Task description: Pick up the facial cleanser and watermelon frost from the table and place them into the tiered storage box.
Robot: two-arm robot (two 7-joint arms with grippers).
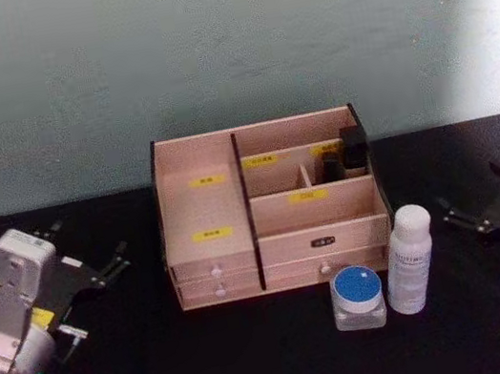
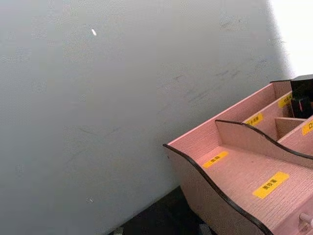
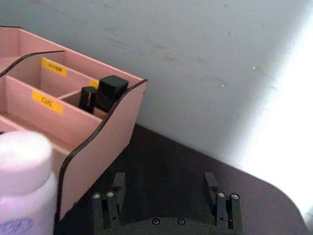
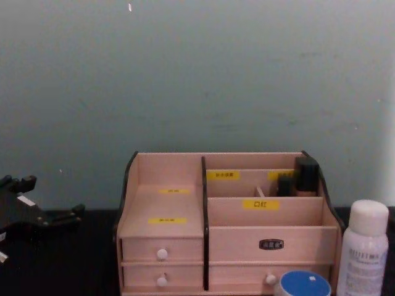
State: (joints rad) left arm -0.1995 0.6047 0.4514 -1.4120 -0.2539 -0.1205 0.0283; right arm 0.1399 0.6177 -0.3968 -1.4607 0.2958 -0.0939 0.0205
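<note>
The print on the yellow labels [image 1: 308, 195] cannot be read, the blue-lidded jar [image 4: 302, 285] is cut off by the chest view's lower edge, and the white bottle [image 3: 24, 186] is blurred and cropped in the right wrist view.

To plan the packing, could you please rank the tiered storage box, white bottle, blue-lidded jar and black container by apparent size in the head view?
1. tiered storage box
2. white bottle
3. blue-lidded jar, shorter but wider, so close to the bottle
4. black container in the box's back compartment, partly hidden and farther off, so unsure
</note>
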